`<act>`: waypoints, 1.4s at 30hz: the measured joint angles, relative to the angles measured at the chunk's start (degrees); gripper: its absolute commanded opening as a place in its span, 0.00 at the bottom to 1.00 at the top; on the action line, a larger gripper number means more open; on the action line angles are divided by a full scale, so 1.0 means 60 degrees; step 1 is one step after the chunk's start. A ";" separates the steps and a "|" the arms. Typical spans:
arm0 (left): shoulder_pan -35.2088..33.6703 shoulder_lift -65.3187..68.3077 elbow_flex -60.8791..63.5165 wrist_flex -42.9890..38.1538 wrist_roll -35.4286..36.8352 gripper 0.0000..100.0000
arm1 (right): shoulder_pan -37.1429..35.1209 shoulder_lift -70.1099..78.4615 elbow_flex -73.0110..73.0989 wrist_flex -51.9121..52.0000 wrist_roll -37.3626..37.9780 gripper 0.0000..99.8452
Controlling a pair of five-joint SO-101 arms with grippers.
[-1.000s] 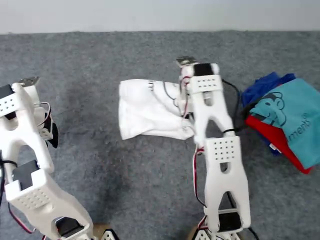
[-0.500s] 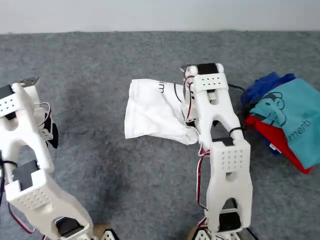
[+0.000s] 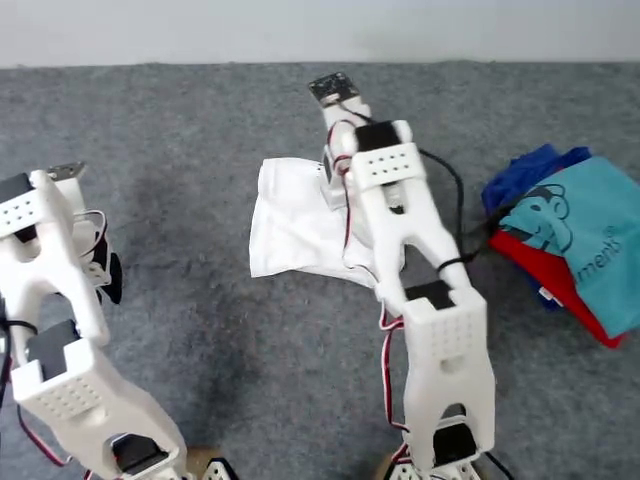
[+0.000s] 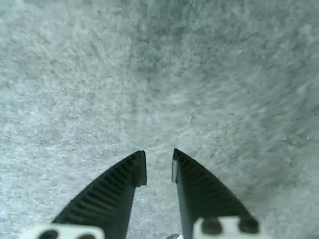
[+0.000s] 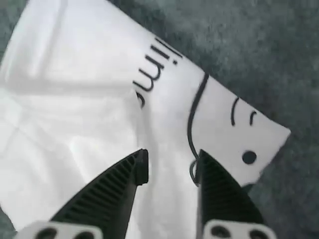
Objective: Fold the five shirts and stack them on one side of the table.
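White shirt (image 3: pixel 295 235) lies crumpled and partly folded near the middle of the grey, carpet-like desk (image 3: pixel 180 130), a little toward its far edge. In the right wrist view the white shirt (image 5: pixel 75 99) carries dark lettering and a thin black line drawing with a few small marks and a dot near one corner, and soft creases run across its plain part. At the right edge of the desk sits a loose pile: a teal shirt (image 3: pixel 590 240) with a darker printed figure and pale lettering on top, a red shirt (image 3: pixel 545 270) showing beneath it, and a blue shirt (image 3: pixel 520 175) sticking out at the far side. The right arm (image 3: pixel 400 210) stretches from the near edge out over the white shirt. The right gripper (image 5: pixel 170 164) points down at the printed area, its jaws parted with cloth visible in the gap and nothing held. The left arm (image 3: pixel 50 300) stands bent by the left edge. The left gripper (image 4: pixel 158 167) hangs over bare grey surface, its jaws a narrow gap apart and holding nothing.
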 measured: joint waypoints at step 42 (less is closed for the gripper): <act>0.0337 0.0000 0.0000 0.0000 0.0000 0.10 | -0.2359 0.1802 -0.3443 0.3604 0.0015 0.04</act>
